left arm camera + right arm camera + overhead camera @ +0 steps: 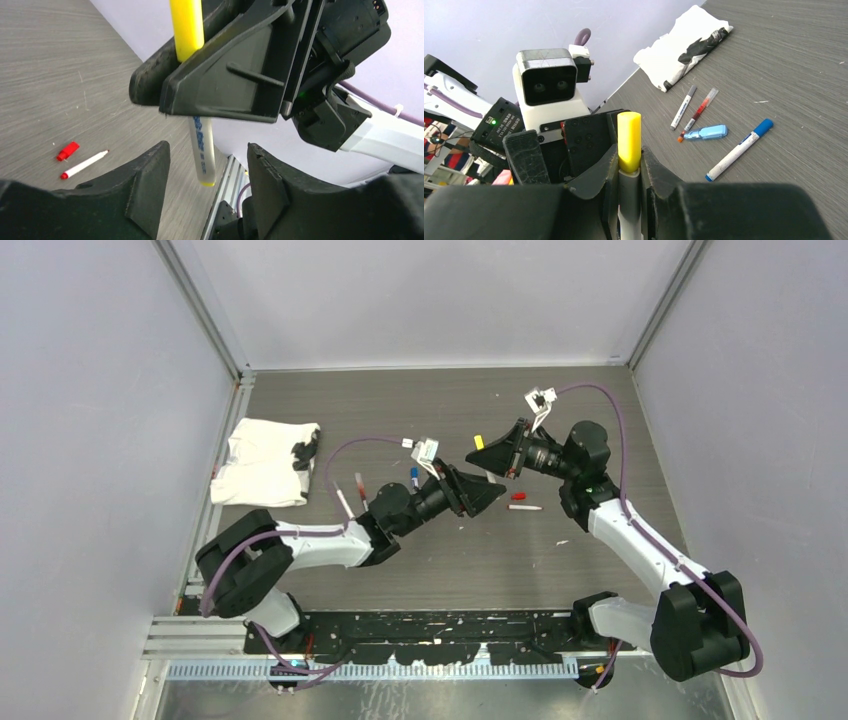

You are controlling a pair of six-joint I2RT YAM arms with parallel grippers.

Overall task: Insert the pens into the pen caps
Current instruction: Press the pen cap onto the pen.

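My right gripper is shut on a white-barrelled pen that wears a yellow cap. The cap sticks out above its fingers, and the barrel hangs out below them. My left gripper is open, and the pen's yellow lower end sits between its jaws without touching either. From above, both grippers meet over the table's middle, the yellow cap showing at the right gripper. A red-tipped uncapped pen and a red cap lie apart on the table below.
A blue pen, a grey pen, a red pen and a light-blue oblong piece lie left of centre. A white cloth with dark stains lies at the far left. Grey walls enclose the table.
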